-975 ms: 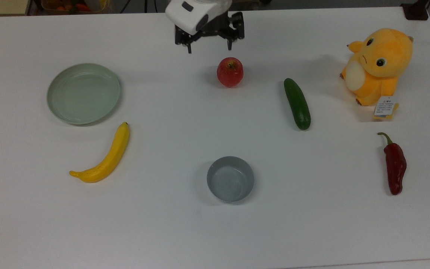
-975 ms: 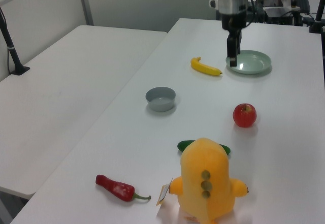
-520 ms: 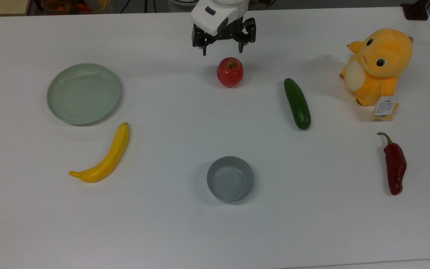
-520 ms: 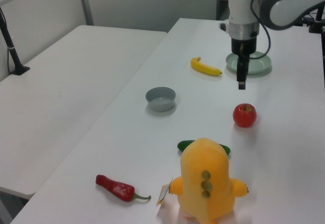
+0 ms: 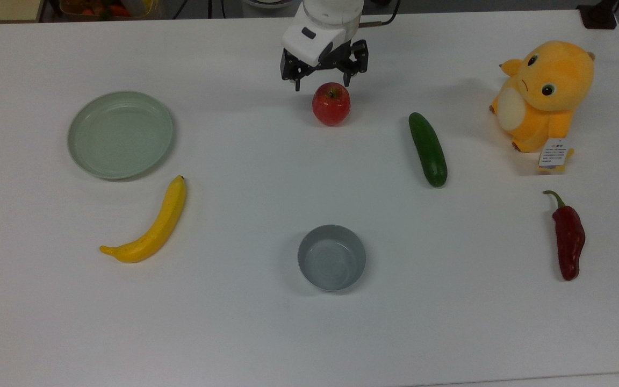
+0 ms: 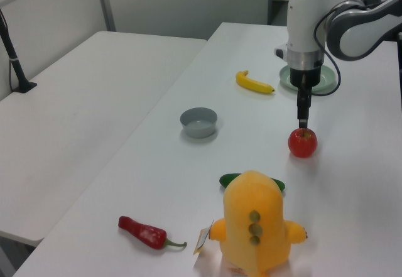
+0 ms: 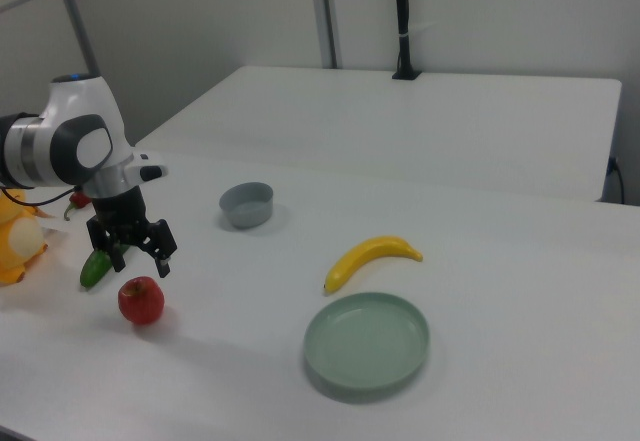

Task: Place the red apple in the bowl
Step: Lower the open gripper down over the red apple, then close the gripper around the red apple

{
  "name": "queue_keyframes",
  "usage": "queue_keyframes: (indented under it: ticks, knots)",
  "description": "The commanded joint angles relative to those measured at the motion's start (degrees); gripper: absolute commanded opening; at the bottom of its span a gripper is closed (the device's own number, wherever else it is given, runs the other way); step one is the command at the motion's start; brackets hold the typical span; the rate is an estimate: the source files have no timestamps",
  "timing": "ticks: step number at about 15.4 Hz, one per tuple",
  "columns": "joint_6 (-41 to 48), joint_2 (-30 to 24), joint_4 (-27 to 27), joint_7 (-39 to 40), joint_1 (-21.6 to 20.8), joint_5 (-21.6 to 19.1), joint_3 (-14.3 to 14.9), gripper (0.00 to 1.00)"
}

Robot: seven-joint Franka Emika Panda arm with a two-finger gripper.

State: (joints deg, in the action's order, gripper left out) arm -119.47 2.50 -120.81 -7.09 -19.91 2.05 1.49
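The red apple point(image 5: 331, 104) stands on the white table at the back middle of the top view, stem up; it also shows in the left view point(image 6: 303, 143) and the right view point(image 7: 141, 300). My gripper point(image 5: 322, 83) hangs open just above it, its black fingers spread wider than the apple and pointing down with nothing between them. In the left view the gripper point(image 6: 303, 123) ends right over the apple's top, and the right view shows the gripper point(image 7: 135, 261) a little above the fruit. The grey bowl point(image 5: 331, 258) sits empty toward the front middle, well apart from the apple.
A pale green plate point(image 5: 120, 134) and a banana point(image 5: 151, 226) lie on the top view's left. A cucumber point(image 5: 427, 149), an orange plush toy point(image 5: 543, 97) and a dark red chili point(image 5: 568, 239) are on the top view's right. Bare table separates apple and bowl.
The gripper has shifted slightly toward the top view's right and come down, from higher up behind the apple to just over it. The fruit and bowl have not moved.
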Motion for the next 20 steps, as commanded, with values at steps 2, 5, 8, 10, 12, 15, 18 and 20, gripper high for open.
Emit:
queue_keyframes:
  ticks: [2, 5, 8, 10, 12, 15, 18, 20]
  knots:
    - [-3.5, 2.4, -0.6, -1.6, -0.2, 1.1, -1.7, 1.0]
    - [-4.3, 3.3, -0.8, -2.3, -0.2, 1.1, -2.1, 1.0]
    - [-4.4, 3.8, -0.8, -2.2, -0.3, 1.1, -2.3, 0.97]
    - [-4.3, 4.4, -1.2, -1.8, -0.3, 1.4, -2.5, 0.92]
    - [-4.3, 4.5, -1.6, -1.6, -0.3, 3.3, -3.2, 0.74]
    - [-4.3, 5.3, -2.0, -1.6, -0.1, 4.9, -4.3, 0.29]
    - [-4.3, 5.1, -1.5, -1.5, 0.2, 5.4, -4.3, 0.17]
    - [-4.4, 4.9, 0.2, -1.8, 0.5, 5.4, -4.3, 0.17]
